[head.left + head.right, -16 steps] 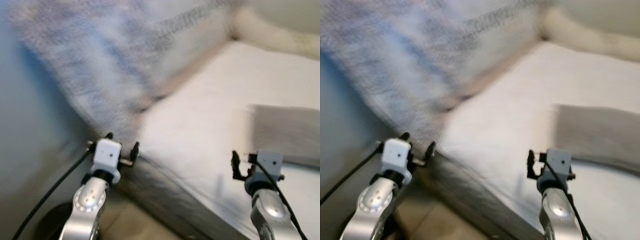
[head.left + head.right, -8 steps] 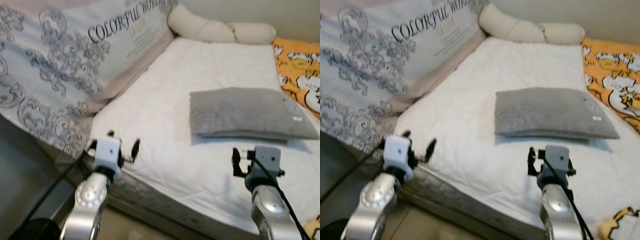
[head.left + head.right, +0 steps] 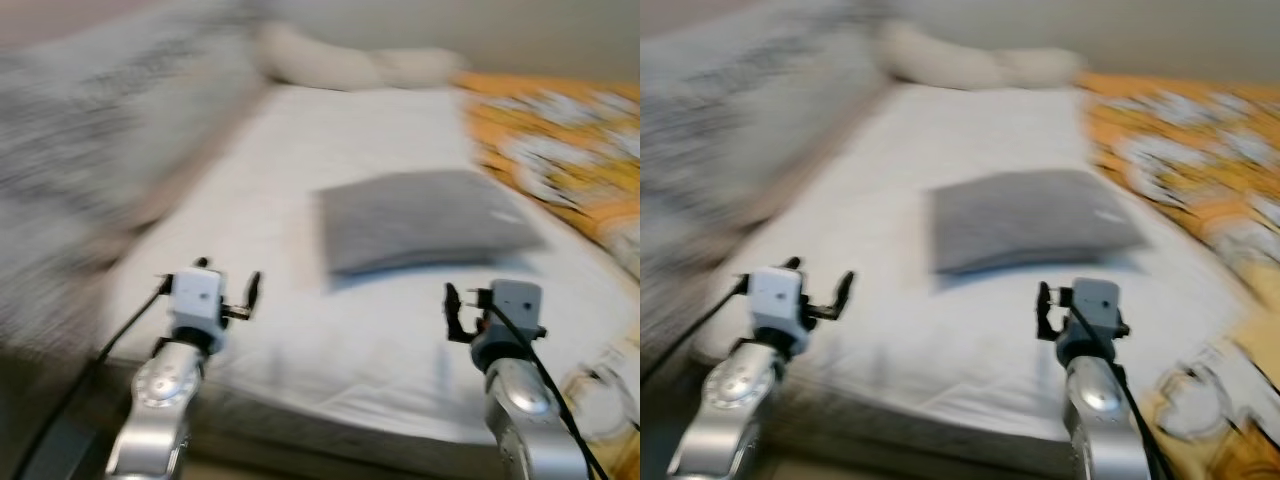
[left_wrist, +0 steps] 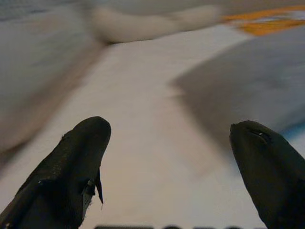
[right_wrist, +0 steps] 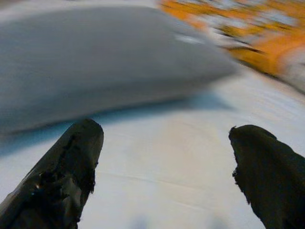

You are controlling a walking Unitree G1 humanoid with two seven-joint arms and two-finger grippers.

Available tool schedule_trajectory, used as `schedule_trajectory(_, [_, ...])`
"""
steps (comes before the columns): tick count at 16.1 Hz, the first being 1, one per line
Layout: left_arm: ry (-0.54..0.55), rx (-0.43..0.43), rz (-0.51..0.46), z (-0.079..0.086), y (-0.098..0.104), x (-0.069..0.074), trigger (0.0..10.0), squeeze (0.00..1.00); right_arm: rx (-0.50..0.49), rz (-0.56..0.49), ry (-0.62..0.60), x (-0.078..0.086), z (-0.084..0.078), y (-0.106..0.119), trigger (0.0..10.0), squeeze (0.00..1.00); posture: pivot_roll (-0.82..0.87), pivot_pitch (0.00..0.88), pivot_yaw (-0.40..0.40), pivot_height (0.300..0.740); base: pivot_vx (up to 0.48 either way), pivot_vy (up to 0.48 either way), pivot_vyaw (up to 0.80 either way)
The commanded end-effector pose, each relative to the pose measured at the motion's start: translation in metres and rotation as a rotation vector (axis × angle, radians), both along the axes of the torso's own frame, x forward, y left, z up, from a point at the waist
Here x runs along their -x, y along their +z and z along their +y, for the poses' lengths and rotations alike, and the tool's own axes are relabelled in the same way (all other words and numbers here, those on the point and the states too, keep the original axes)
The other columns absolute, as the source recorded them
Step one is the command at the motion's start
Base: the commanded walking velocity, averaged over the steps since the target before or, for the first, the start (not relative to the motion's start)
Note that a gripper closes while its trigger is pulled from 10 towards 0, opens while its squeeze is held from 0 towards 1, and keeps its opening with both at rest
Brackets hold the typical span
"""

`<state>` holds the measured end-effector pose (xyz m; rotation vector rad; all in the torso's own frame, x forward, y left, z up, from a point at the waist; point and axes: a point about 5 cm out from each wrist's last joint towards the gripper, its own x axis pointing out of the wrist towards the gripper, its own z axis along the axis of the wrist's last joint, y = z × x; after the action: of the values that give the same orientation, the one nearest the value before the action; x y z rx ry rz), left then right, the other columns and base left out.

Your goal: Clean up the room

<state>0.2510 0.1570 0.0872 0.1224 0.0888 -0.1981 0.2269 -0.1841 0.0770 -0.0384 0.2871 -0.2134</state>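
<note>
A grey pillow (image 3: 420,215) lies flat on the white bed (image 3: 370,340), a little beyond both grippers. An orange patterned blanket (image 3: 560,130) covers the bed's right side. My left gripper (image 3: 230,280) hovers open over the bed's near left edge, with nothing between its fingers (image 4: 81,157). Over the near right part, my right gripper (image 3: 468,305) is open and empty too. In the right wrist view the pillow (image 5: 95,57) lies just past the open fingers (image 5: 71,162). All views are blurred by motion.
A cream bolster (image 3: 340,65) lies along the far end of the bed by the wall. A large grey-patterned quilt (image 3: 90,170) is heaped along the left side. The bed's front edge (image 3: 330,440) runs just below the grippers.
The whole picture has slid left and blurred, so the camera has swung to the right. More of the orange blanket shows. Both arms have moved, grippers still open.
</note>
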Motion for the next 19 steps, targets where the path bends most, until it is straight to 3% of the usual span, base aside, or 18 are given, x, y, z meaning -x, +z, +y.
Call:
schedule_trajectory(1, [0.013, -0.013, 0.010, 0.007, -0.001, 0.000, 10.0, 0.00, -0.001, -0.022, 0.012, -0.002, 0.005, 0.005, 10.0, 0.00, -0.01, 0.000, 0.043, 0.740, 0.311, 0.000, -0.76])
schedule_trajectory(4, [0.007, -0.017, 0.013, 0.007, -0.002, -0.001, 10.0, 0.00, 0.012, -0.028, 0.031, -0.002, 0.008, 0.006, 10.0, 0.00, -0.01, 0.000, 0.043, 0.740, 0.310, 0.000, -0.76])
schedule_trajectory(15, [-0.019, -0.050, 0.017, 0.004, -0.006, -0.001, 10.0, 0.00, 0.017, 0.004, 0.088, -0.002, 0.011, 0.001, 10.0, 0.00, -0.02, 0.000, 0.053, 0.740, 0.000, 0.000, 0.00])
schedule_trajectory(17, [-0.092, -0.071, 0.044, -0.002, -0.009, -0.001, 10.0, 0.00, -0.145, 0.047, 0.058, -0.017, 0.006, -0.004, 10.0, 1.00, -0.03, 0.000, 0.065, 0.740, 0.000, 0.000, 0.00])
schedule_trajectory(18, [-0.118, -0.077, 0.053, -0.004, -0.011, 0.000, 10.0, 0.00, -0.184, 0.066, 0.055, -0.020, 0.006, -0.006, 10.0, 1.00, -0.03, 0.000, 0.065, 0.740, 0.000, 0.000, 0.00])
schedule_trajectory(19, [-0.199, -0.112, 0.072, -0.009, -0.014, 0.002, 10.0, 0.00, -0.284, 0.092, 0.047, -0.029, 0.007, -0.009, 10.0, 1.00, -0.02, 0.000, 0.064, 0.740, 0.000, 0.000, 0.00])
